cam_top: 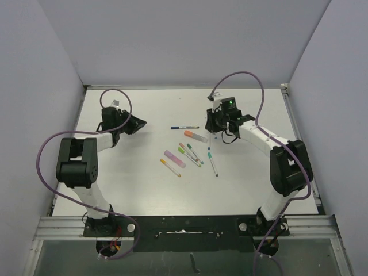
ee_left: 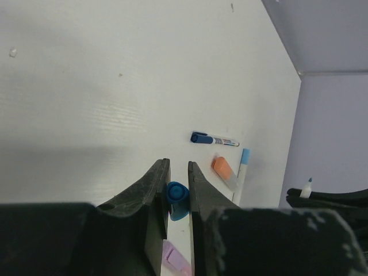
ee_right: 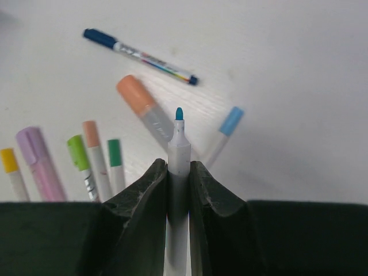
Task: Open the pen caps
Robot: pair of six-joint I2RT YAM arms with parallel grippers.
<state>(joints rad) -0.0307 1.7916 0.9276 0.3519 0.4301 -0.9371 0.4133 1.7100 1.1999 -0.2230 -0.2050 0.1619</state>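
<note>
Right wrist: right end effector point(ee_right: 178, 165) pinched one uncapped pen point(ee_right: 179, 146); eight pens point(ee_right: 141, 100) lay ahead. Left end effector point(ee_left: 177, 164) pinched one blue cap point(ee_left: 177, 195); open tabletop point(ee_left: 115, 86) beyond.

The left arm point(cam_top: 77, 164) bends at the elbow and reaches inward, and the left pincer point(ee_left: 177, 168) is nipped tight on a blue cap point(ee_left: 177, 196). The right arm point(cam_top: 287, 167) folds likewise toward the middle. The right pincer point(ee_right: 178, 165) is clamped on a white pen point(ee_right: 179, 146).

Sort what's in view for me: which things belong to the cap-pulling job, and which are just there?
Job: blue cap in left end effector; uncapped pen in right end effector; capped orange highlighter, lilac highlighter, dark-blue pen on the table.
Not job: purple cables; metal rail by the arm bases.
</note>
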